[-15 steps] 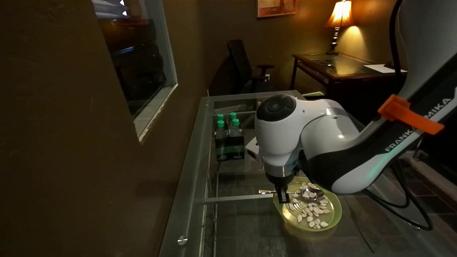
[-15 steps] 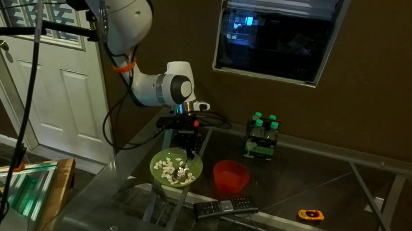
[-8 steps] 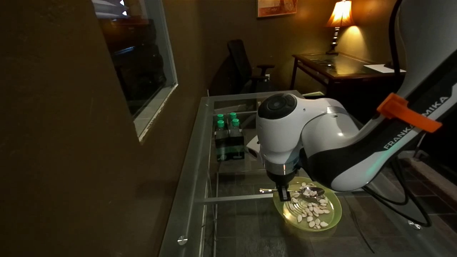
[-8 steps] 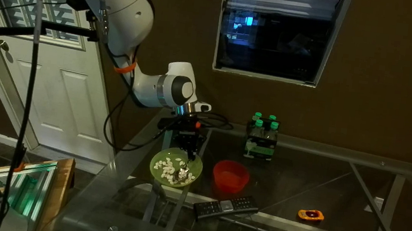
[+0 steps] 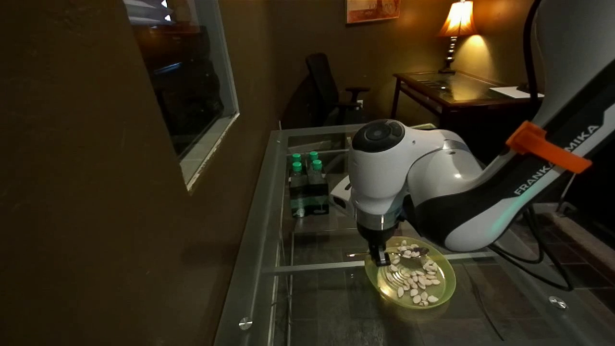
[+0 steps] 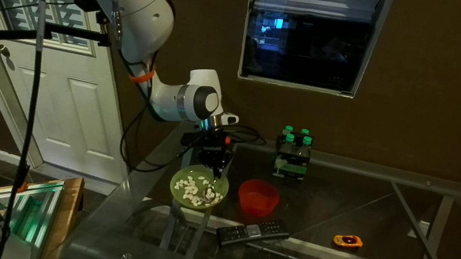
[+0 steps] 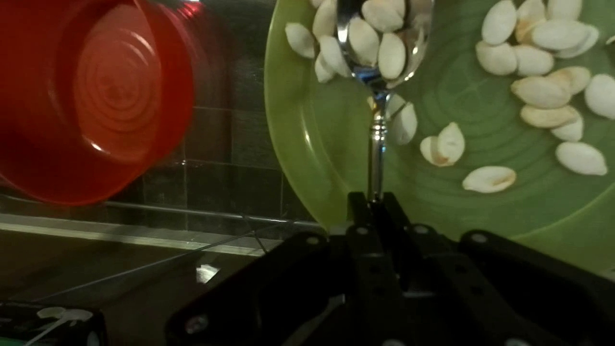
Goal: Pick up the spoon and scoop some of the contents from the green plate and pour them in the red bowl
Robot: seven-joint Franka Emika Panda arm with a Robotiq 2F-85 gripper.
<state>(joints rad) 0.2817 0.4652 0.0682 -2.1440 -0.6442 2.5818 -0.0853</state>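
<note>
Gripper (image 7: pixel 372 198) pinching spoon (image 7: pixel 378 126) by handle. Spoon's head over plate (image 7: pixel 331 158), several seeds (image 7: pixel 391 56) in it, others loose on plate. Bowl (image 7: pixel 110 96) just beside, apart.

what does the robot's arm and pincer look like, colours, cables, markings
The arm is white with black panels and rounded joints, a silver band, an orange strap, black cables and lettering partly reading "FRANK" and "MIKA". The black pincer has linked bars, round screw heads and slim, blunt fingers.

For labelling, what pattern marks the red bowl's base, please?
Red bowl: concentric rings, clearest in the wrist view.
</note>
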